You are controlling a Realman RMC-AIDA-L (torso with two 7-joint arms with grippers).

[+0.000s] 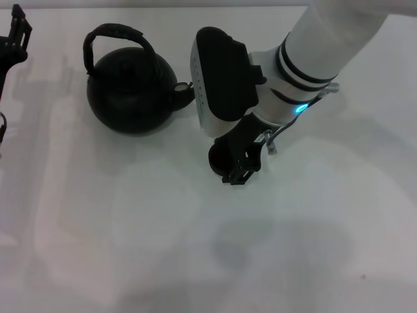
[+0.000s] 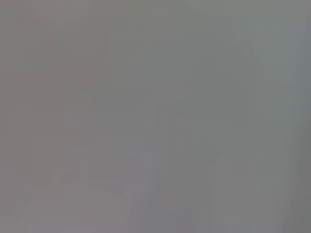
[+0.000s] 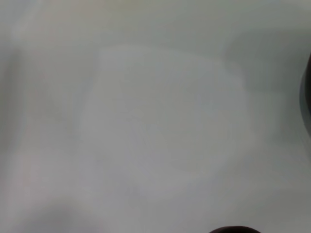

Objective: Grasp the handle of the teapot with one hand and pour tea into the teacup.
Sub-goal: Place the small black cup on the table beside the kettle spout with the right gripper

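- The teapot [image 1: 131,91] sits on the white surface [image 1: 313,235], its handle [image 1: 117,36] standing up over the top.
- The right end effector [image 1: 236,163] is low beside the spout, right at the small dark teacup [image 1: 220,158]. I cannot tell if it grips the cup.
- The left end effector [image 1: 13,39] waits at the far left edge, well apart.

Right arm reaches in from upper right, wrist bent down, right gripper [image 1: 236,164] low at centre of head view, finger state unclear. Left gripper [image 1: 12,40] parked at far left edge.
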